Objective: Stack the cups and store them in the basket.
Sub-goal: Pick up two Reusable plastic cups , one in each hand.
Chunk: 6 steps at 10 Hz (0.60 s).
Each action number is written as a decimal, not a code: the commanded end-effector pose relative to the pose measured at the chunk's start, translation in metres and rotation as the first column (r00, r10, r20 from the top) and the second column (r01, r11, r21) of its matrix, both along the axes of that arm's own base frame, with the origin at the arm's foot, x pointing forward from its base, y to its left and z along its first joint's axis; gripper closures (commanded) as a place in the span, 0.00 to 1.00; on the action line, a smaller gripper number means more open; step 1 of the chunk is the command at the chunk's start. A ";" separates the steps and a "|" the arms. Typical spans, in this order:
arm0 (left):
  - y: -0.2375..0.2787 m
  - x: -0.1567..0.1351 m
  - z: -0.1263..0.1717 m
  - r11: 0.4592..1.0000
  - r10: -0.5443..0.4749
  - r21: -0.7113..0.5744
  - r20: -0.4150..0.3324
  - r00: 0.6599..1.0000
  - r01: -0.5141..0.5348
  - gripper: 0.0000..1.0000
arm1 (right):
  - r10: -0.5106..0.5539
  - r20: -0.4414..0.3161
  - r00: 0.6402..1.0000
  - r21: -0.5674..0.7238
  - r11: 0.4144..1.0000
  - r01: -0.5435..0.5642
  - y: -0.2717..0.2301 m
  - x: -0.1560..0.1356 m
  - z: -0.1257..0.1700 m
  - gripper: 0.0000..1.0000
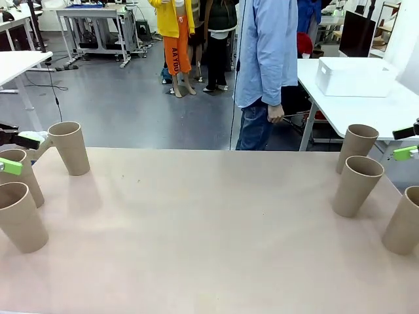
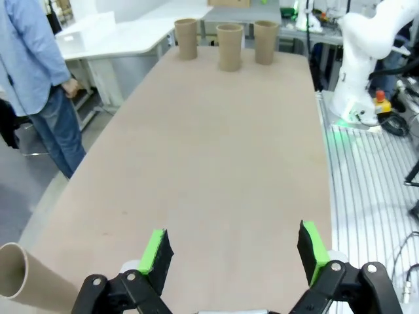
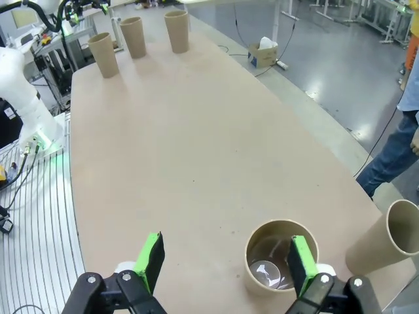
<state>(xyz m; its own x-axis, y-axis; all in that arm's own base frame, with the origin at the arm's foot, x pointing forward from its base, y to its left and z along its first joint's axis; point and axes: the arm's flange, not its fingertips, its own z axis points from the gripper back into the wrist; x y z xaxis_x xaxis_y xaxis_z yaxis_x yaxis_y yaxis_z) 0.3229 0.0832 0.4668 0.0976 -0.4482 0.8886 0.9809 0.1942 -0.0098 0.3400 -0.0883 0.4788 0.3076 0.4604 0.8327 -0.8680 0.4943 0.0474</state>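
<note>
Cups [image 1: 69, 147] stand 3 per end on the tan table [image 1: 209, 229]; both end effectors [image 2: 234, 247] [image 3: 224, 255] open.

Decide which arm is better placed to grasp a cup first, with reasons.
Right, probably: the open right end effector hangs partly over a cup. The left end effector has its nearest cup outside its open fingers.

The right pincer [image 3: 226, 260] hangs with its jaws wide apart above the tan surface [image 3: 196, 150]. An upright cup [image 3: 270, 258] stands mouth-up beside the finger on the right. A second cup [image 3: 385, 243] sits near the right edge. At the far left end, three more cups [image 3: 133, 36] stand in a row. A person's leg [image 3: 386, 154] shows beyond the right edge.
</note>
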 end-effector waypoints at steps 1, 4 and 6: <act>-0.004 0.001 0.000 0.997 0.070 -0.009 -0.032 0.997 -0.070 0.00 | 0.046 0.041 0.998 0.011 0.999 -0.047 0.010 -0.017 -0.019 0.00; 0.000 0.000 0.000 1.000 0.000 0.000 0.000 1.000 0.000 0.00 | 0.000 0.000 1.000 0.000 1.000 0.000 0.000 0.000 0.000 0.00; 0.000 0.000 0.000 1.000 0.000 0.000 0.000 1.000 0.000 0.00 | 0.000 0.000 1.000 0.000 1.000 0.000 0.000 0.000 0.000 0.00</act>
